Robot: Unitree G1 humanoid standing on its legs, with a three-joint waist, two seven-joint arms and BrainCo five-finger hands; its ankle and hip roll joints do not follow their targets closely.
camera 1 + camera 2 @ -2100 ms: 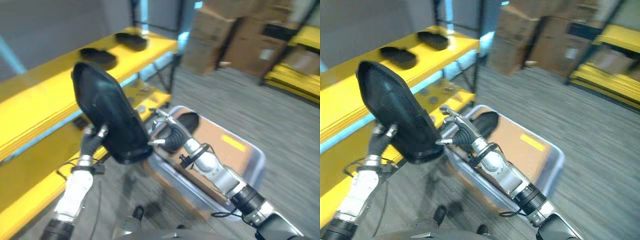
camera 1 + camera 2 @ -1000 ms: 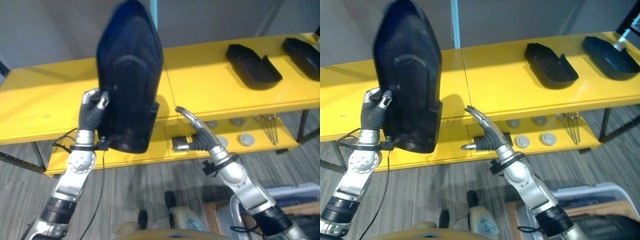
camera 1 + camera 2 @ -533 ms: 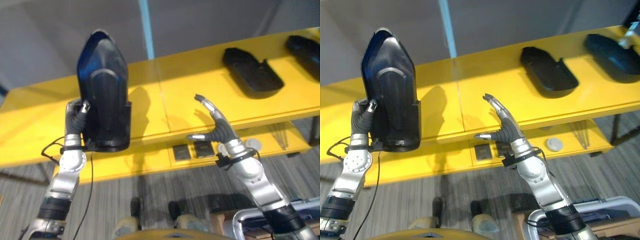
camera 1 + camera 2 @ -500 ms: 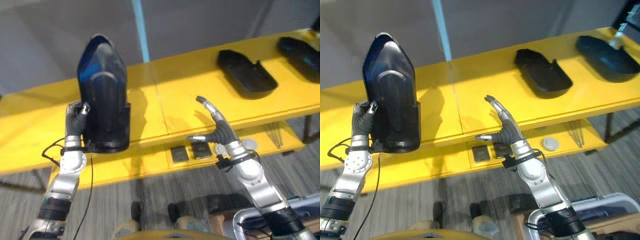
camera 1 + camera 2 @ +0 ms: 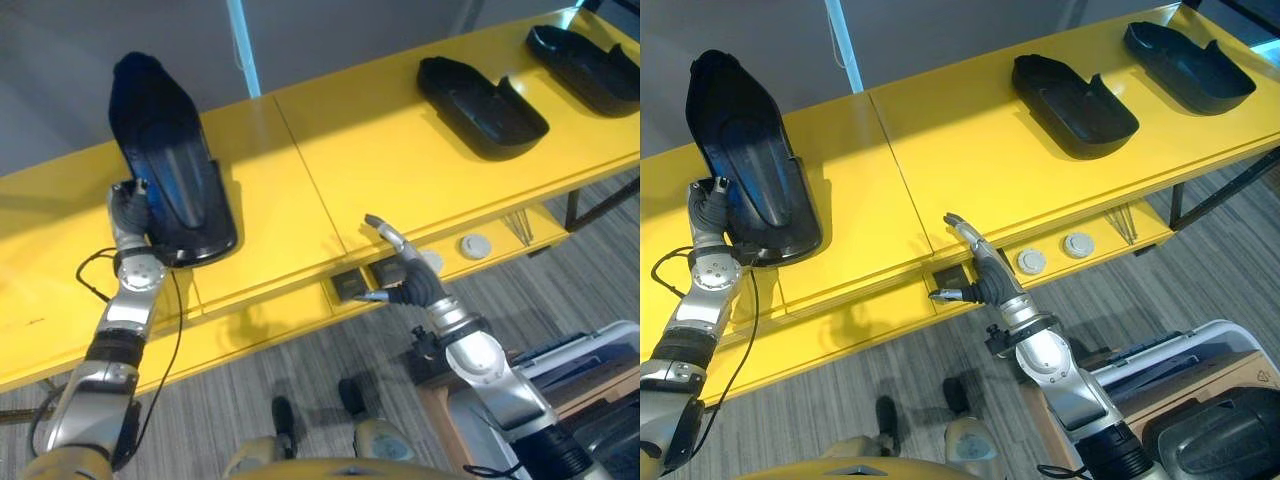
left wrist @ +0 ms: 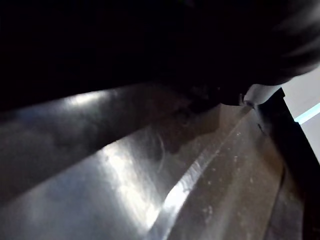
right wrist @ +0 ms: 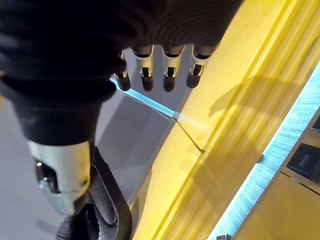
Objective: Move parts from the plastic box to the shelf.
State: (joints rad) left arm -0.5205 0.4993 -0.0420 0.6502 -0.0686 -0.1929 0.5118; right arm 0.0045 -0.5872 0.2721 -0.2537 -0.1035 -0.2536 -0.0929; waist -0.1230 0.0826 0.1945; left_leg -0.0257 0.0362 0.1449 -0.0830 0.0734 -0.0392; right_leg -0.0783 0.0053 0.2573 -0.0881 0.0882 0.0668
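Yellow metal shelf (image 5: 330, 150) is carrying the long black moulded plastic part (image 5: 165, 170) I'm gripping at its near end, my left hand (image 5: 128, 212) curling round its edge. Two similar black moulded parts (image 5: 1072, 105) are lying farther right. My right hand (image 5: 980, 275) is hovering open, holding nothing.

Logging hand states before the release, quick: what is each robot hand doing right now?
Left robot hand: shut on the black part on the yellow shelf.
Right robot hand: open, holding nothing.
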